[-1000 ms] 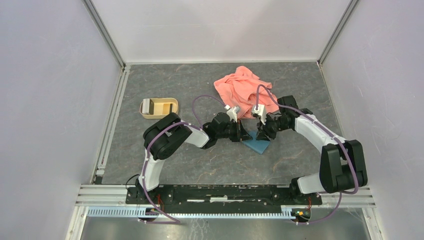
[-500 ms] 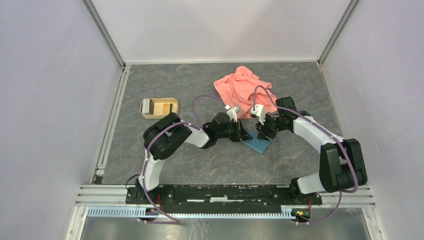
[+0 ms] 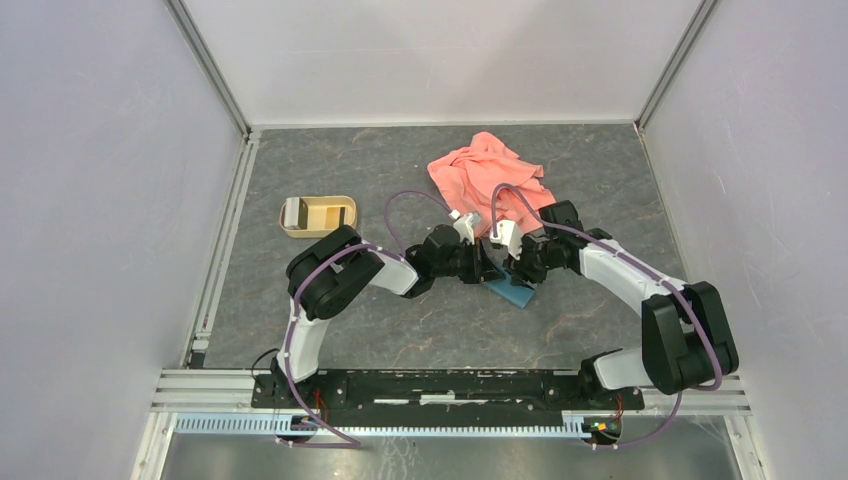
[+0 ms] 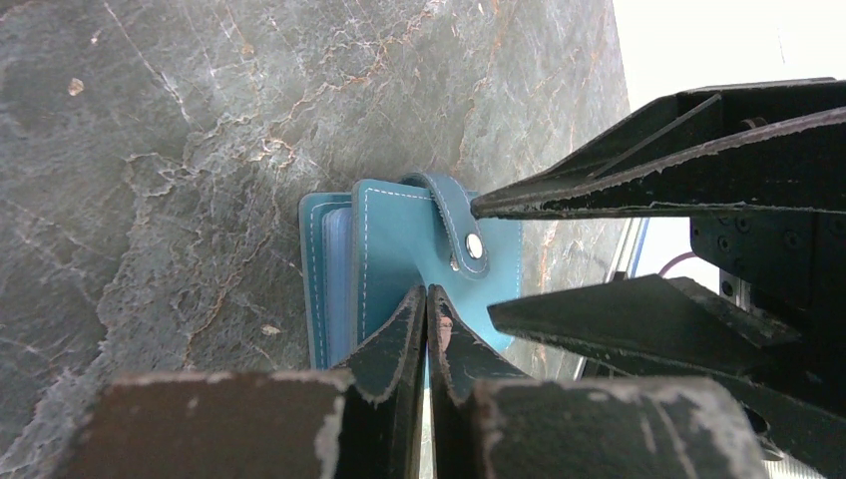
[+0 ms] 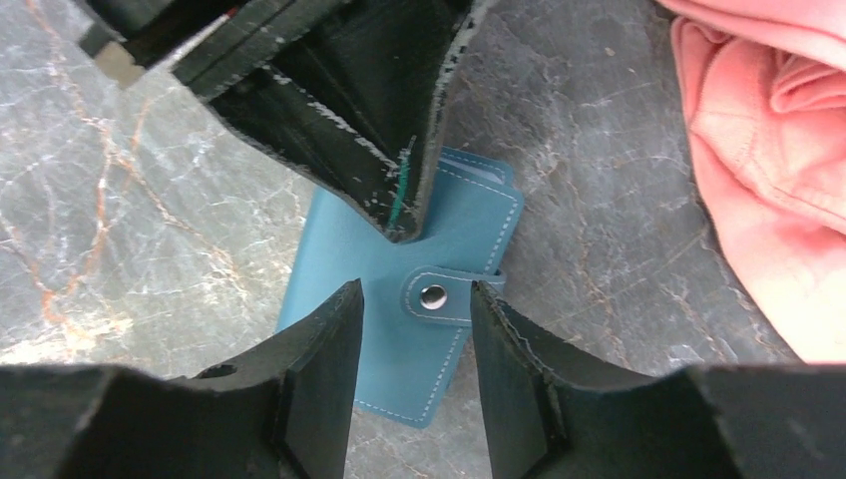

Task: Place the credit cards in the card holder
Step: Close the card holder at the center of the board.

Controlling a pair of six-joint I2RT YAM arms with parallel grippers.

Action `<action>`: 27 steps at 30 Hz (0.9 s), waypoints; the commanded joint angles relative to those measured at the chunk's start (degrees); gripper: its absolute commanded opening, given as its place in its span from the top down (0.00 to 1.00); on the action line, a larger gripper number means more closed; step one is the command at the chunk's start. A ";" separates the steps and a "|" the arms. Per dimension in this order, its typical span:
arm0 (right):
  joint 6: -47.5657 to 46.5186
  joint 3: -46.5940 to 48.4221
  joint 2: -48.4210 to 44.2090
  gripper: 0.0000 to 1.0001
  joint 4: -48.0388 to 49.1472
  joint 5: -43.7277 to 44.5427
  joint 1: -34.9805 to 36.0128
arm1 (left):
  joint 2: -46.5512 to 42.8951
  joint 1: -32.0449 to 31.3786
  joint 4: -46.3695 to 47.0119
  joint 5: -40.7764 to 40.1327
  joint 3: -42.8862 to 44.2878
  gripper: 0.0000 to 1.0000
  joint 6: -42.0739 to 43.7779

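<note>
The right arm has come down a little toward the wallet (image 3: 514, 293) since a second ago, turning the right gripper (image 5: 409, 299) slightly, and its jaws have spread. They now stand partly apart just above the wallet, one finger on each side of the strap with the snap (image 5: 433, 295), not gripping anything. The left gripper's jaws are pressed together, tips against the wallet's cover beside that strap. A thin teal sliver shows at those tips in the right wrist view, but I cannot tell whether it is pinched. The wallet lies flat and folded on the table (image 3: 400, 330), strap fastened. The pink cloth (image 3: 485, 175) is heaped just beyond the wallet, and the tan tray (image 3: 285, 225) sits well off to the wallet's left.
</note>
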 commanded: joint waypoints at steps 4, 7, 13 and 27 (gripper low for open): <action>1.50 -0.90 -1.13 0.60 4.30 5.90 0.79 | 1.58 0.19 -3.60 -1.09 0.34 0.90 -0.67; 1.78 -1.23 -1.83 0.70 4.49 6.21 0.74 | 1.58 0.23 -3.57 -1.00 0.43 0.90 -0.67; 2.90 -1.19 -3.20 0.94 3.75 4.33 0.61 | 1.26 0.19 -3.60 -1.03 0.43 0.90 -0.58; -1.60 -1.17 -3.95 1.00 -1.09 -2.69 -3.34 | -0.22 0.12 -5.66 -3.53 0.41 0.90 -0.14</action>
